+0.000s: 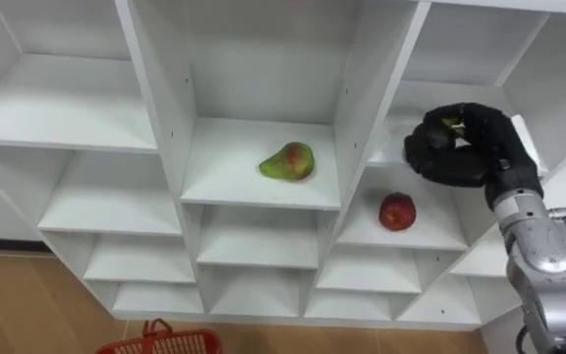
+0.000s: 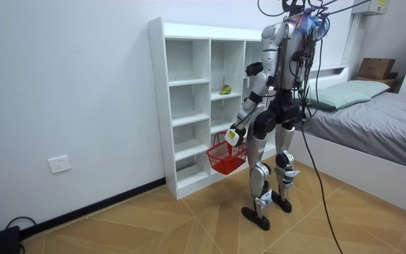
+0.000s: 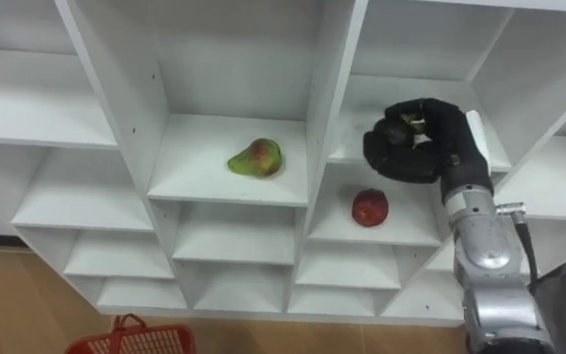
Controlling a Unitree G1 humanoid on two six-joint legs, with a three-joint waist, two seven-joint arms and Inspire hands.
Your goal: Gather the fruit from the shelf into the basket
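Three fruits: a small dark fruit (image 1: 450,126), a pear (image 1: 287,161) and a red fruit (image 1: 397,210).
Right hand (image 1: 465,147): up in the right part of the closet (image 1: 165,118), fingers curled round the small dark fruit. Most of that fruit is hidden by the fingers.
Left hand (image 2: 235,134): down low by the robot's side, holding the red basket (image 1: 160,342) by its handle.
Pear: lying on its side on the middle shelf, well apart from the hand.
Red fruit: on the shelf just under the right hand.
Slip risk: the dark fruit is small and round. If the fingers loosen on the way out, it could fall.
Long way down: the basket hangs far below and to the left. A drop from too high could miss it or bounce out onto the floor.
Bump risk: the white wall of the closet is just beside the hand. A knock there could shake the fruit loose.
Roll risk: a low swing of the arm could push the red fruit off its shelf.
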